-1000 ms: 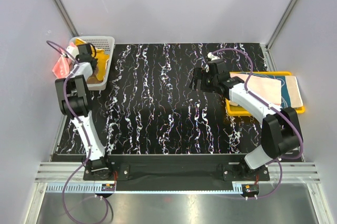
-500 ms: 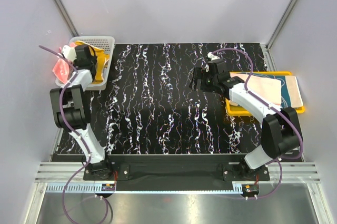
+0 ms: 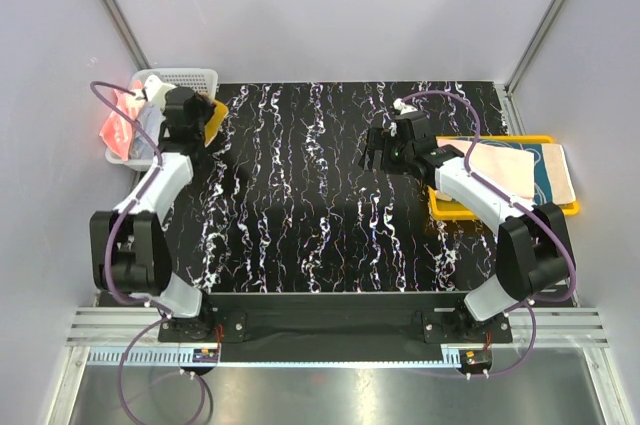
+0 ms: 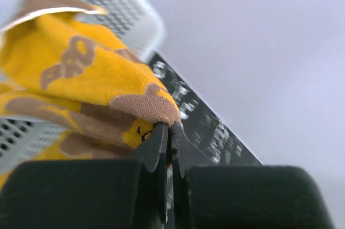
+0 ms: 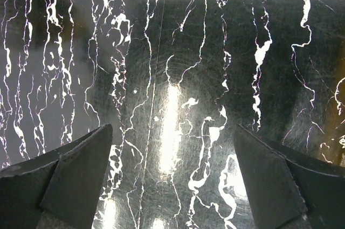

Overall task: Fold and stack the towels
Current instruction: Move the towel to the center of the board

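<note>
Left pincer [image 4: 170,132] pinches 1 corner of the orange-yellow bear towel [image 4: 81,78] at the basket [image 4: 126,11], table's far-left corner. You're prob. pulling it out to fold. Right pincer [image 5: 171,132] hangs spread mid-table, ready.

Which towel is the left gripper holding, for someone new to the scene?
Find the white mesh basket at the far left corner of the table. At its right edge the left gripper is shut on an orange-yellow towel. Only it has brown bear prints, unlike the coral pink towel.
</note>
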Tool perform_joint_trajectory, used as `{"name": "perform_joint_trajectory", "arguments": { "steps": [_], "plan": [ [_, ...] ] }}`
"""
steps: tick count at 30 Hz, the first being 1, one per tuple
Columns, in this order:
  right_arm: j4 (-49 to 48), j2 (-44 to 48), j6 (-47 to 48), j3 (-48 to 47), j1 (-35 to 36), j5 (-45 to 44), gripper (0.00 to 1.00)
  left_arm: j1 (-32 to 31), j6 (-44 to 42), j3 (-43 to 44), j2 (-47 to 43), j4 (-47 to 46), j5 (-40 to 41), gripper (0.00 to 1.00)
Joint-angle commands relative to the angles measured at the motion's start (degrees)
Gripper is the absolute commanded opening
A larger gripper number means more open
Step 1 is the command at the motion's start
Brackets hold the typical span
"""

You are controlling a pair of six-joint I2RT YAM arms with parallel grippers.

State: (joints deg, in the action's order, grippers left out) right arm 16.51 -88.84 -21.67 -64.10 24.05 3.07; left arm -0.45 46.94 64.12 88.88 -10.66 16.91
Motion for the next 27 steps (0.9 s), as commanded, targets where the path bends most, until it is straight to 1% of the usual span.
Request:
{"name": "perform_joint_trajectory", "arguments": {
  "steps": [1,3,4,5,6,10,11,12,13,15,16,18,19,21,22,24,25,27],
  "plan": [
    [-2.01,1.21,1.37,-2.53,0.56,-0.52,1.00,-4.72,-4.47,-0.92,-7.22,-3.41,2.60,0.00],
    [-2.18,1.56,1.46,-2.44,0.56,-0.96,1.00,-7.10,-5.80,0.04,-10.39,-0.01,3.22,0.00],
    [-2.10,1.74,1.46,-2.35,0.56,-1.05,1.00,-9.55,-7.20,0.74,-11.18,1.33,3.48,0.00],
    [-2.19,1.74,1.63,-2.35,0.56,-1.57,1.00,-12.18,-8.26,2.14,-12.58,4.56,4.79,0.00],
    [-2.10,1.82,1.63,-2.35,0.64,-1.84,1.00,-12.21,-8.27,2.59,-13.20,6.24,4.80,0.00],
    [-1.31,2.09,1.28,-2.35,0.56,-2.72,1.00,-19.04,-7.40,1.46,-15.84,13.09,5.15,0.00],
    [-1.05,2.09,1.02,-2.44,0.56,-2.72,0.99,-20.19,-6.60,0.49,-16.28,14.42,4.89,0.00],
    [-0.70,2.44,0.84,-2.26,0.56,-2.63,1.00,-21.51,-5.81,-3.09,-17.24,15.13,3.93,0.00],
    [-0.52,2.70,0.58,-2.26,0.56,-4.02,1.00,-24.57,-4.33,-4.95,-17.86,14.96,3.23,0.00],
    [-0.08,3.66,-0.03,-1.91,0.47,-5.26,1.00,-28.18,-3.52,-8.03,-18.48,15.92,2.78,0.00],
    [0.18,3.85,-0.47,-1.65,0.55,-5.79,1.00,-32.12,-2.56,-10.91,-19.18,16.36,3.04,0.00],
    [1.23,4.46,-0.74,-1.47,0.56,-7.28,1.00,-36.27,-1.94,-14.01,-19.53,16.54,1.82,0.00],
    [1.50,4.46,-0.65,-1.56,0.56,-8.25,1.00,-40.12,-0.89,-15.85,-19.62,17.33,1.64,0.00],
    [2.29,3.94,-0.30,-2.08,0.56,-9.04,0.99,-43.74,0.25,-17.53,-19.97,19.35,0.51,0.00],
    [2.47,3.76,-0.21,-2.26,0.56,-9.22,1.00,-47.07,1.48,-18.58,-20.32,19.44,-0.29,0.00],
    [2.21,2.80,-0.30,-2.44,0.56,-8.87,1.00,-50.60,2.10,-20.96,-21.55,19.88,-1.43,0.00],
    [1.86,2.36,-0.39,-2.61,0.56,-8.35,1.00,-53.57,2.98,-21.14,-21.64,20.84,-1.35,0.00],
    [1.42,0.52,-0.30,-3.66,0.56,-6.24,1.00,-55.53,4.03,-22.28,-21.82,23.48,-1.61,0.00]
  ]
}}
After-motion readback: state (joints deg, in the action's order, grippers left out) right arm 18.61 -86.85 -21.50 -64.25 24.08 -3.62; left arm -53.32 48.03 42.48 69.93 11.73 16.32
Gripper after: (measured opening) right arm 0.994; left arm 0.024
